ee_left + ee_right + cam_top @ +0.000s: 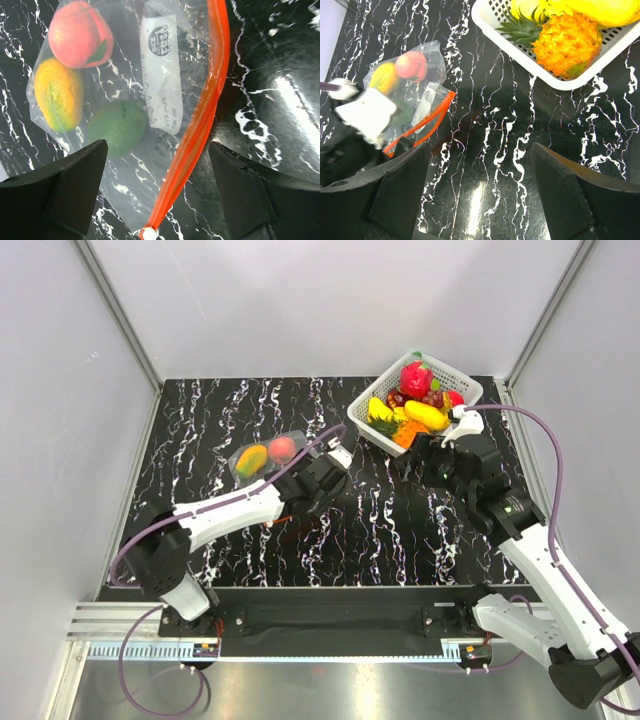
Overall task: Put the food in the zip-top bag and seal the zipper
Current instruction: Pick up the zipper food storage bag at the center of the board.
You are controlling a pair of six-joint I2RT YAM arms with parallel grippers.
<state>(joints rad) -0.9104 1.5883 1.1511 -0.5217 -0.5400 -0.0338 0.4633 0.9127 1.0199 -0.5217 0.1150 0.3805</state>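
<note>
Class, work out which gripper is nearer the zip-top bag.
Left. The left gripper hovers over the zip-top bag and zipper; the right gripper is off beside the white basket.

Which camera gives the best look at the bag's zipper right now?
The left wrist view: the zipper runs close up along nearly its whole length. The right wrist view shows it small and distant; in the top view I cannot make it out.

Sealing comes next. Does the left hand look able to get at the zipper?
Probably yes: the left hand hangs open directly over the zipper, with nothing between them.
</note>
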